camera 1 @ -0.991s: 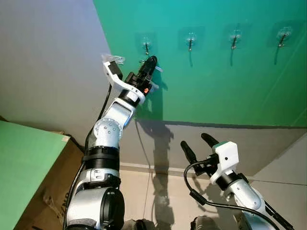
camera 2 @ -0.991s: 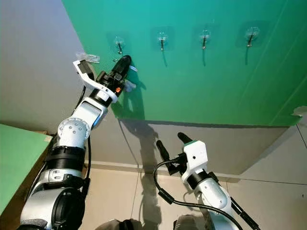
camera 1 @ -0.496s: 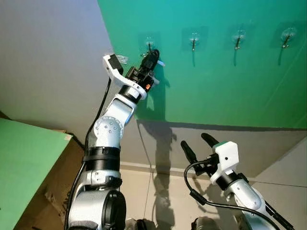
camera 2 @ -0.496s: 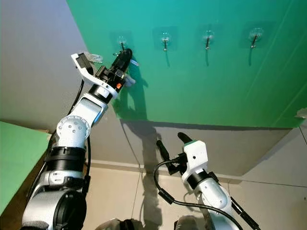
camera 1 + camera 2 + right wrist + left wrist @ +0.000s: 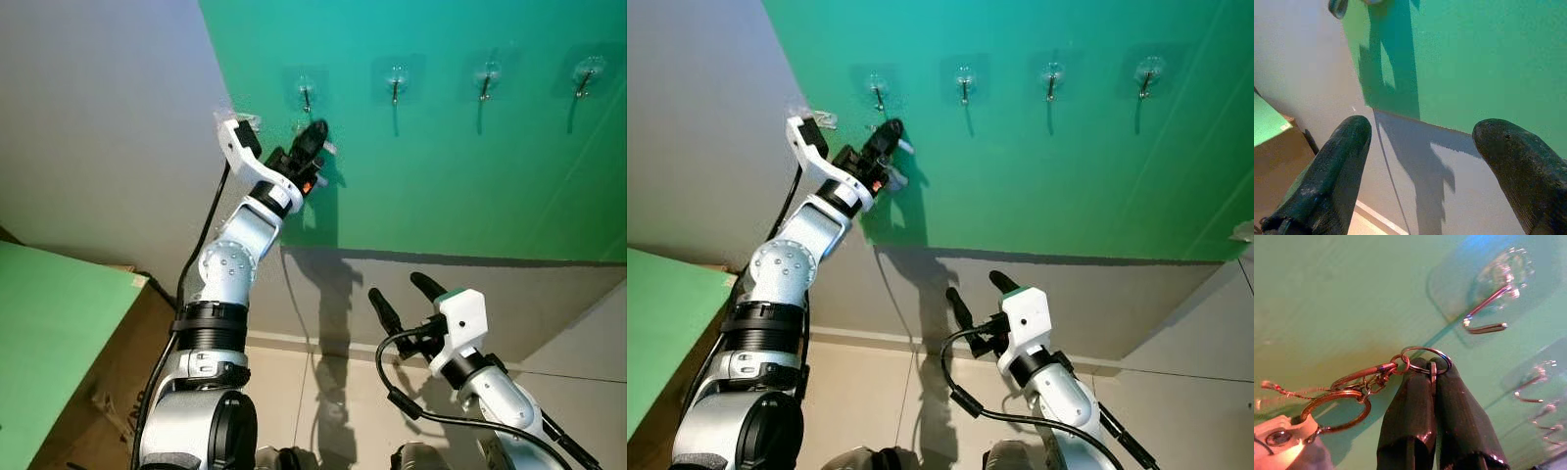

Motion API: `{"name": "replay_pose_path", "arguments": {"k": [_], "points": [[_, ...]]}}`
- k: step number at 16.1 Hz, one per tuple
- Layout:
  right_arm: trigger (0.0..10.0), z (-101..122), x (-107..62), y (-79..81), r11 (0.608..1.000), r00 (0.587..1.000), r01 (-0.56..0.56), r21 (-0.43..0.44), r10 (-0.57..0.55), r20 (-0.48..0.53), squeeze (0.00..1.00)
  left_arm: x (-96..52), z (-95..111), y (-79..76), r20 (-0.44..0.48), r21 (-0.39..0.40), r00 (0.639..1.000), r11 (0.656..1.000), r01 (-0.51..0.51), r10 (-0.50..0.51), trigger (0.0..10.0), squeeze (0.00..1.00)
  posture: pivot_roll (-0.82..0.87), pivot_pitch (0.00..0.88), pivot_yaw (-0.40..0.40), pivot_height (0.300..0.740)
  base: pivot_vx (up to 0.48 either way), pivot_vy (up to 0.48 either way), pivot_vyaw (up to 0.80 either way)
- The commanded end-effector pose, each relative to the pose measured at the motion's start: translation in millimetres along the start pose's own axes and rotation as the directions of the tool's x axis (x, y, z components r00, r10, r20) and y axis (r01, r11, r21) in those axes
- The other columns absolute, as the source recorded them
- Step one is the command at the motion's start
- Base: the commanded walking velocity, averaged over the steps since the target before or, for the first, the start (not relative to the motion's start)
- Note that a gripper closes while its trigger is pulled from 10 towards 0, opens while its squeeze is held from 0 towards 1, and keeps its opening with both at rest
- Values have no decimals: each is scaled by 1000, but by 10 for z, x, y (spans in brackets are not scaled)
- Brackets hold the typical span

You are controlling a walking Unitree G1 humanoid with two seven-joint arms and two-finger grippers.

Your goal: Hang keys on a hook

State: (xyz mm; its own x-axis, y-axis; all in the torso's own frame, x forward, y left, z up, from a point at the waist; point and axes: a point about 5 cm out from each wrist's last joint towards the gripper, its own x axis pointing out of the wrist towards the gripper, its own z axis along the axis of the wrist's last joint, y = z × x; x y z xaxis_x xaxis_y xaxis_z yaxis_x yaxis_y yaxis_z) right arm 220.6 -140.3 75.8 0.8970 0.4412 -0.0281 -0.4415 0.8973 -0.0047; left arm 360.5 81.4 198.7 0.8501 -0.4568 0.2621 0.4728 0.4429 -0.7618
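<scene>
— Where are the keys (image 5: pixel 1359 387) from where you stand?

— Up at the green wall panel (image 5: pixel 441 166), in the left gripper (image 5: pixel 315 133). Its two black fingers (image 5: pixel 1410 416) are pressed together on a thin metal ring (image 5: pixel 1426 360), and the rest of the bunch, a clip, a larger ring and a bit of chain, trails off to one side, close against the green.

— Is the ring over a hook?

— No. The leftmost hook (image 5: pixel 306 97) is just above and a touch left of the fingertips, with bare green between them. From the wrist camera you can see that hook (image 5: pixel 1486 313) on its clear stick-on pad, apart from the ring.

— How many hooks are there?

— Four in a row along the panel. Counting from the left, the second (image 5: pixel 395 85), the third (image 5: pixel 483 81) and the last one (image 5: pixel 584 77) over by the right edge. Each has the same clear pad behind it.

— And the other arm?

— The right gripper (image 5: pixel 405 294) is held low, in front of the grey lower wall (image 5: pixel 323 294) beneath the panel. Its fingers (image 5: pixel 1339 166) are spread wide with nothing between them. There is a black cable (image 5: pixel 411 406) looping under its white wrist.

— Anything else nearby?

— A green surface (image 5: pixel 49 343) off to the left, and a tiled floor (image 5: pixel 284 392) below.
</scene>
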Motion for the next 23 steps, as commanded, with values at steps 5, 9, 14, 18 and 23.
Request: {"name": "replay_pose_path", "arguments": {"k": [5, 9, 14, 18, 23], "points": [[10000, 5, 15, 42, 1000, 1000, -23, 17, 23, -1, 0, 37, 31, -59, -3, 83, 1000, 997, -11, 12, 0, 0, -288, 86, 153, 740, 0, 0, 0], [10000, -3, 14, 50, 999, 1000, -29, 17, 29, -2, 0, 41, 24, -111, -33, 252, 999, 968, -12, 21, 0, 0, -285, 79, 151, 740, 0, 0, 0], [10000, -16, 21, 50, 999, 999, -39, 15, 39, -5, 0, -5, 37, -184, -28, 382, 999, 924, -14, 26, 0, 0, -279, 65, 147, 740, 0, 0, 0], [10000, -27, 16, 37, 999, 999, -49, 11, 49, -10, 0, -42, 37, -198, -21, 459, 997, 887, -53, 71, 0, 0, -277, 58, 139, 740, 0, 0, 0], [10000, -24, 21, 39, 998, 998, -56, 12, 56, -11, 0, -20, 93, -184, -4, 520, 995, 850, -86, 104, 0, 0, -275, 62, 137, 740, 0, 0, 0]]}}
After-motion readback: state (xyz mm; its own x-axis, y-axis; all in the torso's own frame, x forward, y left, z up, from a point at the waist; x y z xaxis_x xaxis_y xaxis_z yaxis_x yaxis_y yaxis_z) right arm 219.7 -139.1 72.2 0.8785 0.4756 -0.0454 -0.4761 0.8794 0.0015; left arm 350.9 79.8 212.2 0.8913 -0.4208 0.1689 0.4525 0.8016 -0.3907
